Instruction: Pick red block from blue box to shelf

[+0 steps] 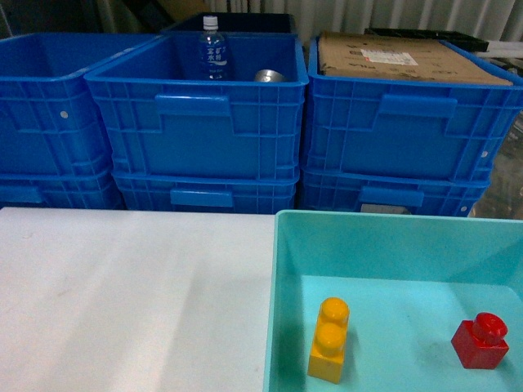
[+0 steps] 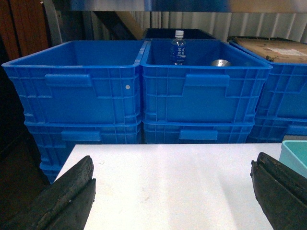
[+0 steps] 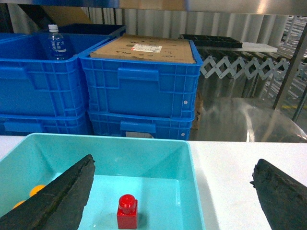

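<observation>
The red block [image 1: 480,340] stands upright on the floor of the pale turquoise blue box [image 1: 392,219], near its right side. In the right wrist view the red block [image 3: 127,213] sits low in the blue box [image 3: 110,138], between the wide-apart fingers of my right gripper [image 3: 175,163], which is open and holds nothing. My left gripper [image 2: 173,163] is open too, hovering over the bare white table [image 2: 168,191] left of the box. A shiny steel crossbeam of the shelf [image 3: 201,5] runs along the top. Neither gripper shows in the head view.
A yellow two-stud brick [image 1: 330,339] stands in the box left of the red block. Stacked dark blue crates [image 1: 196,122] line the far edge of the table; one holds a water bottle [image 1: 212,49], another a cardboard sheet [image 1: 400,57].
</observation>
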